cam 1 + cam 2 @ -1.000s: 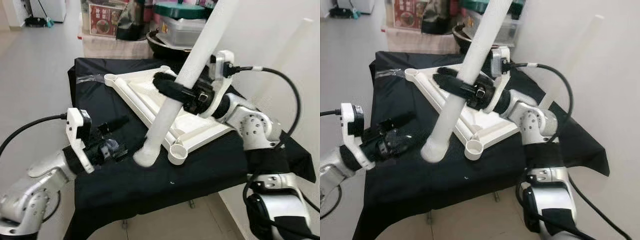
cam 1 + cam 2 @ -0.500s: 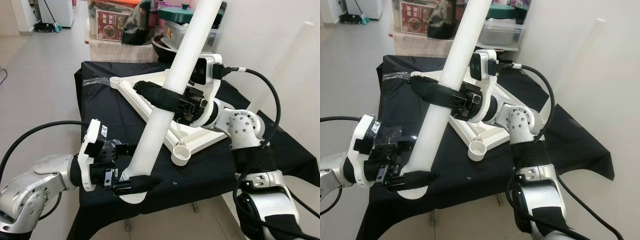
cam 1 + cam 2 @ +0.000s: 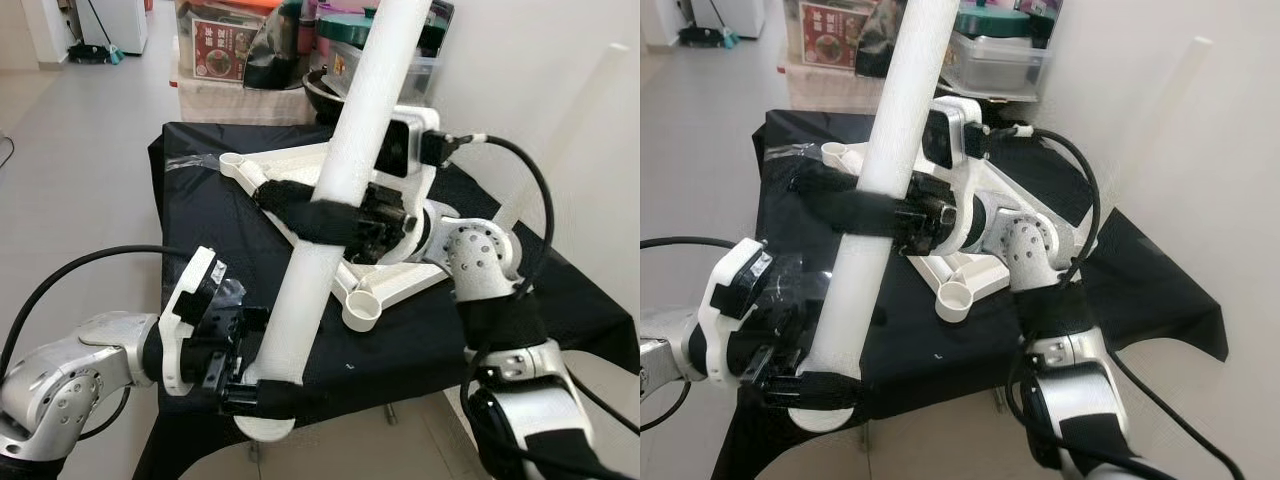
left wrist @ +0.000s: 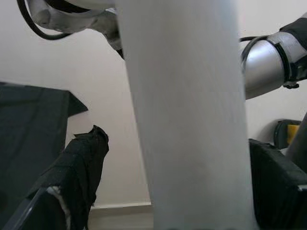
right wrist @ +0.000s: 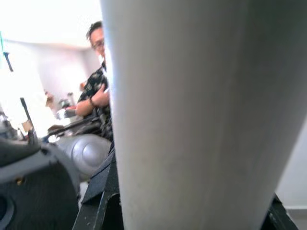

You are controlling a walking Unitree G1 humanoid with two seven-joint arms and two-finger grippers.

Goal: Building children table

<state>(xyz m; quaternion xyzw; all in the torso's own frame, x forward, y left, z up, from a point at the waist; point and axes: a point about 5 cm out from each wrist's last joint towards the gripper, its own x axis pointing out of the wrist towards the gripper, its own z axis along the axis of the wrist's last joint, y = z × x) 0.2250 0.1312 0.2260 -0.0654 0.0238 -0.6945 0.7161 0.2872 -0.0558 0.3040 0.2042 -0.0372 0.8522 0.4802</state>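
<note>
A long white table leg (image 3: 340,180) stands steeply tilted over the black-draped table (image 3: 200,230). My right gripper (image 3: 300,215) is shut on the leg's middle. Lower down, my left gripper (image 3: 262,385) is open around the leg just above its flared foot (image 3: 262,425), near the table's front edge. The white tabletop frame (image 3: 385,275) lies upside down behind the leg, with an open round socket (image 3: 362,308) at its near corner. Up close in the wrist views, the leg (image 4: 187,115) (image 5: 201,120) sits between the black fingers.
Pots, a lidded container (image 3: 350,35) and boxes crowd a surface behind the table. A second white leg (image 3: 570,130) leans on the wall at the right. A person (image 5: 98,96) stands in the background of the right wrist view. Open floor lies to the left.
The leg has come nearer and stands steeper. My left gripper moved in from the table and is now open around its lower end. The right gripper slid slightly leftward, still holding.
</note>
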